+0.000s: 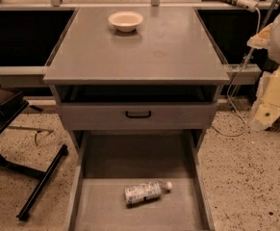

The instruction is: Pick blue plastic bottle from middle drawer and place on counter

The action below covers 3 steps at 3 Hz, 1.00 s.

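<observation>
Bottle (pixel 146 192) lies on its side in the open drawer (pixel 101 211), untouched — pick and place on the counter (pixel 144 52) both remain. My gripper (pixel 268 110) hangs at right, well apart — wide open.

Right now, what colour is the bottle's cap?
White cap, camera view. Bottle lies in the drawer; gripper at right edge.

The one camera is looking down from high in front of the worktop (pixel 144 52), facing it squarely from a middling distance, with the open middle drawer (pixel 101 211) lying nearest at the bottom edge. The gripper (pixel 269 105) is showing at the right edge, beside the worktop.
</observation>
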Each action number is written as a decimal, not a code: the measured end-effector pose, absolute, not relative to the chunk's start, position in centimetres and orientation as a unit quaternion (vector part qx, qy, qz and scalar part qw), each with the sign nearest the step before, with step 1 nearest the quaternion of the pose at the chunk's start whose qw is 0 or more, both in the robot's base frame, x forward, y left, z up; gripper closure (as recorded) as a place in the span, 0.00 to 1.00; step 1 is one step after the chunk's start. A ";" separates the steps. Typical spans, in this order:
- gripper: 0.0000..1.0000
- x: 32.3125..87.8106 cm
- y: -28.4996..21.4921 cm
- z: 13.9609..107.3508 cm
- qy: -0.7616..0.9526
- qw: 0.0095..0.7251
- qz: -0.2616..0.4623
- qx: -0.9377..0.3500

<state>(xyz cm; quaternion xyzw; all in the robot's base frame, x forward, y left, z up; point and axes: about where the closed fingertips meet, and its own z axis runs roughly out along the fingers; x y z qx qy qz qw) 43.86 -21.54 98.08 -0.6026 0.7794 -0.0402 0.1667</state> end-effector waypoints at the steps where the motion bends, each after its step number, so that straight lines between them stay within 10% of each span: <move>1: 0.00 43.9 -21.5 98.1 0.779 0.167 -0.040 -0.603; 3: 0.00 43.1 -20.1 89.6 0.783 0.206 0.028 -0.586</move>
